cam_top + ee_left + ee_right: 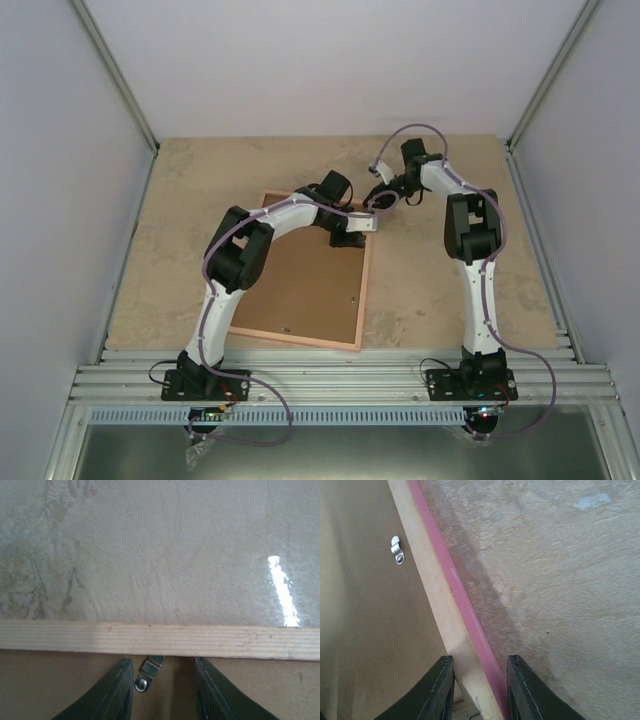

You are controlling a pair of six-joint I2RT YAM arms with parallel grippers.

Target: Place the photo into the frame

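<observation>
Scene: a thin pink-edged rectangular picture frame [300, 340] lies face down on the mottled beige desk [450, 290]. A brown cardboard backing board [300, 290] fills it.

Photo: it shows in none of the views. Whether it sits under the board I cannot tell.

Step, my reading: the small metal retaining clips are being worked at the frame's far right corner. From here I cannot tell whether they are being locked or freed.

Left hand [162, 662]: it is low over the board at the right rail. The fingers stand partly apart, one on each side of a small silver swivel clip [148, 672] whose tip reaches the pale wooden rail. The clip is narrower than the gap, so the hand is released and clamps nothing.

Right hand [480, 660]: it straddles the far rail, with one finger over the board side and one over the desk side. The gap is narrow and the rail nearly fills it. I cannot tell whether the fingers pinch the wood or only bracket it.

Second clip [397, 550]: it lies on the board just beside the far rail and runs along it without reaching it.

Doing it well:
- Push the clip with one fingertip, sideways near its free end, so it pivots on its screw.
- Keep the pressure light so the board does not flex.
- Have the right hand steady the rail so the frame does not skid on the desk.

Risk: a finger slipping off so small a clip and scraping the cardboard.
</observation>
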